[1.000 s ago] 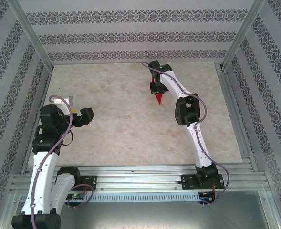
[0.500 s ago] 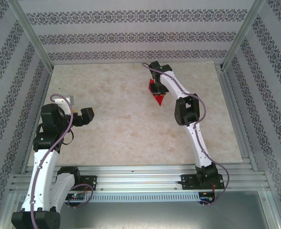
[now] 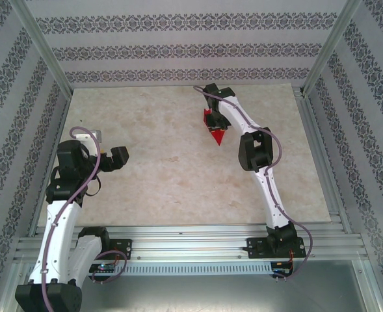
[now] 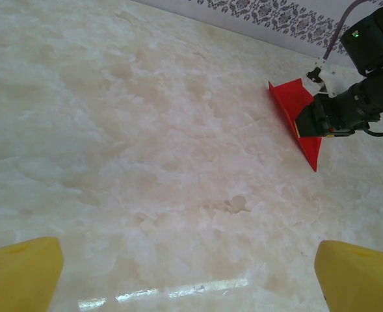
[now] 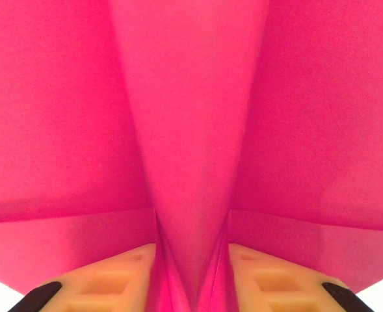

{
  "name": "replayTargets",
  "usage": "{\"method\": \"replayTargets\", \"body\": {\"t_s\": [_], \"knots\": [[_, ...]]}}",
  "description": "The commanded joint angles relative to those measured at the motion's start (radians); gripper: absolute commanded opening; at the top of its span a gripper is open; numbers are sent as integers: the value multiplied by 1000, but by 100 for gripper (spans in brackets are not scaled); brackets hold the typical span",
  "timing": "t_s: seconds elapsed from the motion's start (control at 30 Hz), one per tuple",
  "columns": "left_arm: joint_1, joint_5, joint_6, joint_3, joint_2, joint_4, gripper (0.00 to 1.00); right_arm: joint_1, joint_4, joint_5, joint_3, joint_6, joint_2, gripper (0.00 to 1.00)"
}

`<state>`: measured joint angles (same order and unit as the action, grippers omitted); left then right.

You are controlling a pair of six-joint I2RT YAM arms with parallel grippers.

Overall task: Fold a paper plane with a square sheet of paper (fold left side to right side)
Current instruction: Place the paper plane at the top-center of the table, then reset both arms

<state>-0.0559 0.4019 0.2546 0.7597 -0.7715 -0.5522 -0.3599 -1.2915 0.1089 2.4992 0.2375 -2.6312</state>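
Observation:
The paper plane (image 3: 215, 132) is a bright red pointed dart lying at the back middle of the marble table (image 3: 178, 175), nose toward the near side. My right gripper (image 3: 211, 119) sits over its tail. In the right wrist view the plane's centre fold (image 5: 191, 130) runs between my right gripper's (image 5: 191, 252) yellow fingers (image 5: 116, 279), which stand a little apart with the wings spread to both sides. My left gripper (image 3: 113, 156) hovers over the table's left side, open and holding nothing. In its wrist view the left gripper (image 4: 191, 260) faces the plane (image 4: 298, 114) from afar.
A small grey-white mount sits at the left arm's wrist. Aluminium frame rails (image 3: 178, 237) run along the near edge, and patterned walls (image 3: 178, 45) close in the back and sides.
The right gripper's jaws have parted and the red plane's wings have spread wider under it. The left arm has shifted only slightly.

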Motion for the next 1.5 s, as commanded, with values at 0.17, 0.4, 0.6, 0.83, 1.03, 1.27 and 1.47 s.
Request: {"method": "replayTargets", "body": {"t_s": [0.17,0.4,0.6,0.83,1.03,1.27,1.47], "knots": [[11,7,14,45,-5,-21,100,-27,-26,52,-46,13,161,35],[11,19,51,38,-14,30,100,-52,39,80,-236,16,378,37],[10,-85,122,12,-51,116,100,-54,275,176,-694,-1,805,45],[6,-286,226,-56,-114,271,100,51,581,150,-1257,-49,1238,49],[7,-477,225,-136,-178,419,100,185,971,182,-1713,-71,1532,83],[7,-598,82,-191,-316,547,100,346,1360,141,-1988,-139,1534,98],[8,-622,-29,-297,-408,779,100,383,1555,115,-1993,-165,1345,98]]}}
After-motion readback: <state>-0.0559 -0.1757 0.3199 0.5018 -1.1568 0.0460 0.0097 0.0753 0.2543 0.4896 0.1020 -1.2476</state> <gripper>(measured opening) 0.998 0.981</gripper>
